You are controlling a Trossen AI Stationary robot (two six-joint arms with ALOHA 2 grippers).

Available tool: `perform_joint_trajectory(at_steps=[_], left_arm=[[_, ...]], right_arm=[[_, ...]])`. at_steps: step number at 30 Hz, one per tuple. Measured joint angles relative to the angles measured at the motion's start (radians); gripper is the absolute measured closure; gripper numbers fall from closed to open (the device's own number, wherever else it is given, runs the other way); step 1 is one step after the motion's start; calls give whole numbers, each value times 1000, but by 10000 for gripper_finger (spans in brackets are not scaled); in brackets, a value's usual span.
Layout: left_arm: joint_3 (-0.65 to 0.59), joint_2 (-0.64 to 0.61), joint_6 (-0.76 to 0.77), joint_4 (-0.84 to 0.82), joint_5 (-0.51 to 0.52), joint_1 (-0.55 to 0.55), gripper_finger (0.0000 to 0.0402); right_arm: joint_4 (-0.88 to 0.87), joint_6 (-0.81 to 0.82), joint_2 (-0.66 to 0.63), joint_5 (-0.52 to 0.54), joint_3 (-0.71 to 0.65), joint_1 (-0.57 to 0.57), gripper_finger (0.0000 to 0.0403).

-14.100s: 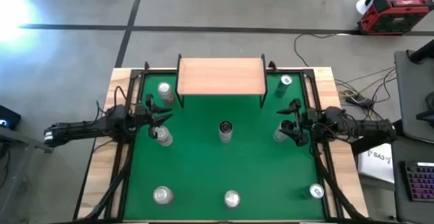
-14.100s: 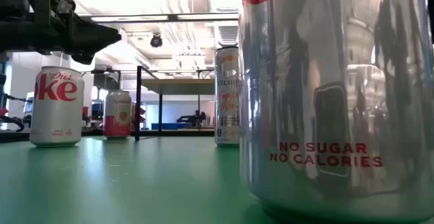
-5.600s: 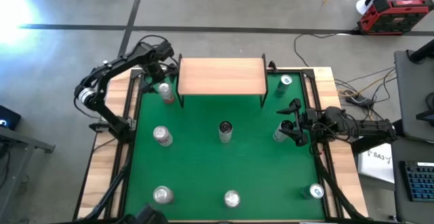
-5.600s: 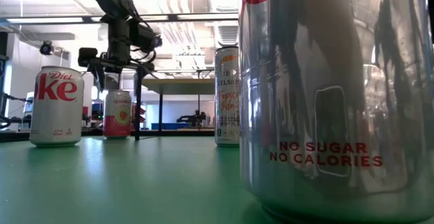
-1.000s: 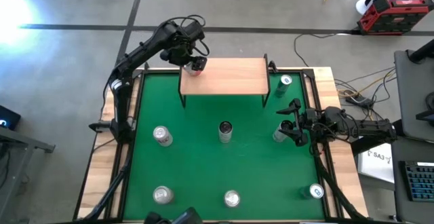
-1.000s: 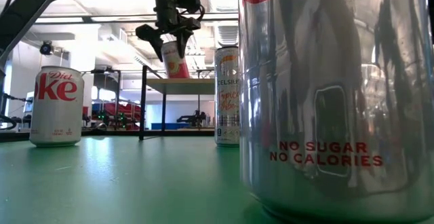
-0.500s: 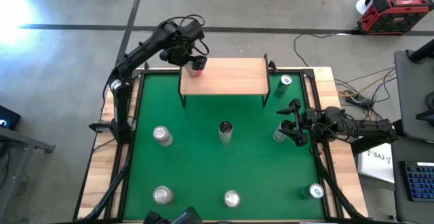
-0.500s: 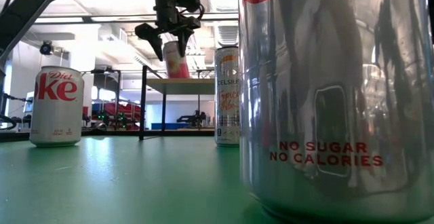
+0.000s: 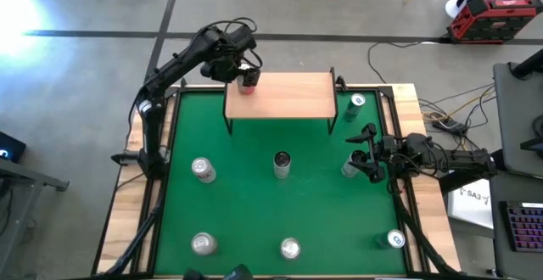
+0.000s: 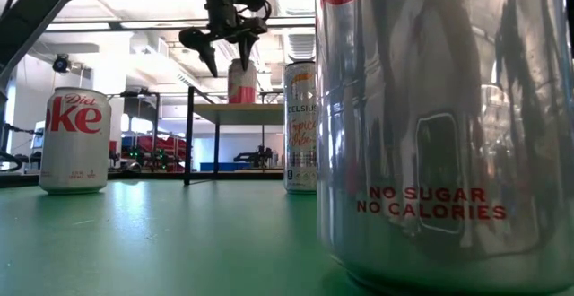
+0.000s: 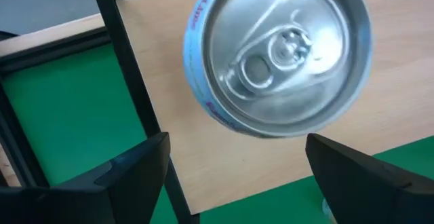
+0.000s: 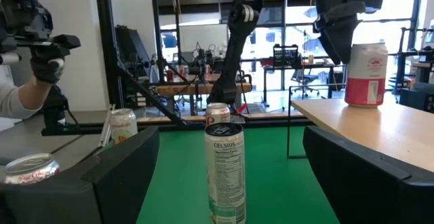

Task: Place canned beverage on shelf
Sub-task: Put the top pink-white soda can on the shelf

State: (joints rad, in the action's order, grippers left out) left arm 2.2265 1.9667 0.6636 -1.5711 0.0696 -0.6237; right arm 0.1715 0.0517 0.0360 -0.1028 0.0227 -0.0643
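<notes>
My left hand (image 10: 226, 54) hangs open just above the pink can (image 10: 240, 82), gripping nothing. The can stands upright on the shelf (image 9: 280, 96) below it. My right hand (image 9: 363, 153) waits open.

Counts, high view:

- Cans: eight are showing in all. One pink can (image 9: 247, 81) is standing on the shelf (image 9: 280, 95), at that board's upper left corner. Seven are sitting on the green mat (image 9: 246, 204): one at upper right (image 9: 355, 102), one at centre (image 9: 282, 163), one at centre right (image 9: 349, 168), one at centre left (image 9: 202, 170), and three along the bottom (image 9: 202, 243) (image 9: 290, 248) (image 9: 395, 239).
- Shelves: one is standing at top centre.
- Arms: two are showing, one on each side of the frame.
- Mats: one is covering the surface.
</notes>
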Motion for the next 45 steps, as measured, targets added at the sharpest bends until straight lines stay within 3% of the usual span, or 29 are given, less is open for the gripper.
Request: perform_joint_trajectory(at_steps=[9, 23, 30, 36, 45], left_arm=[[-7, 0, 58, 1, 90, 59, 8], [-31, -1, 252, 16, 397, 217, 2], [-58, -1, 437, 19, 603, 342, 2], [-161, -2, 624, 39, 789, 421, 1], [-271, -6, 927, 48, 935, 476, 1]], right_arm=[[0, 0, 0, 0, 0, 0, 46], [-2, 0, 0, 0, 0, 0, 46], [-2, 0, 0, 0, 0, 0, 46], [-2, 0, 0, 0, 0, 0, 46], [-3, 0, 0, 0, 0, 0, 46]])
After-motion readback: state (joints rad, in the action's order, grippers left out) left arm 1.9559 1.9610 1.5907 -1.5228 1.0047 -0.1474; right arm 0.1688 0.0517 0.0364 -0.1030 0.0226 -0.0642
